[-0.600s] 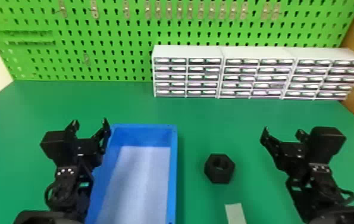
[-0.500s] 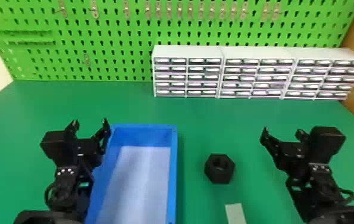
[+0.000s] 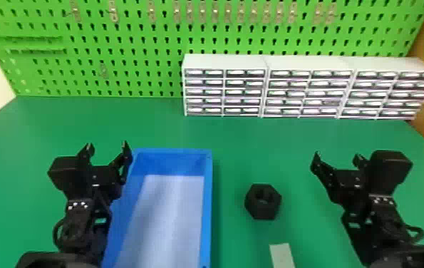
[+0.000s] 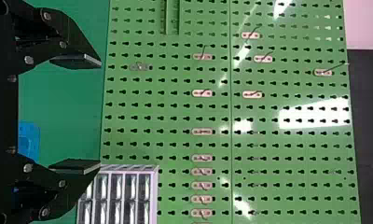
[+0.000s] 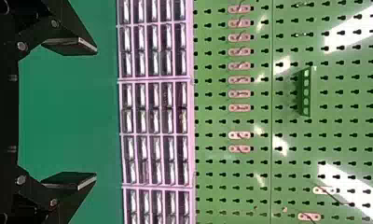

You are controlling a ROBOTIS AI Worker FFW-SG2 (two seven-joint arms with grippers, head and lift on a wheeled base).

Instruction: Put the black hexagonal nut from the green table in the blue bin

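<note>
- And we're holding steady: everything in the head view, both arms included, sits just where it was in the earlier frames.
- Over on the left, the left pincer [image 3: 107, 144] stands open and empty, its two fingers spread, overlapping the near-left side of the bin in this view.
- Next along, the blue bin [image 3: 207, 214], bright walls around a pale, greyish-lilac floor, resting on the green worktop [image 3: 239, 142].
- Now the star of the show, the black hexagonal nut [image 3: 261, 212]! It lies flat on the worktop, right of the bin and apart from it. Chunky, dark all over, six crisp corners, thick sides showing towards us, and a round hole facing up, a touch of grey catching inside.
- Just nearer the camera and a shade right of the nut, a pale strip [image 3: 281, 254] runs off the bottom edge.
- Behind, white drawer units [image 3: 307, 92] stand in a row.
- And out right, the right pincer [image 3: 337, 155], also wide open and empty, well apart from the nut.
</note>
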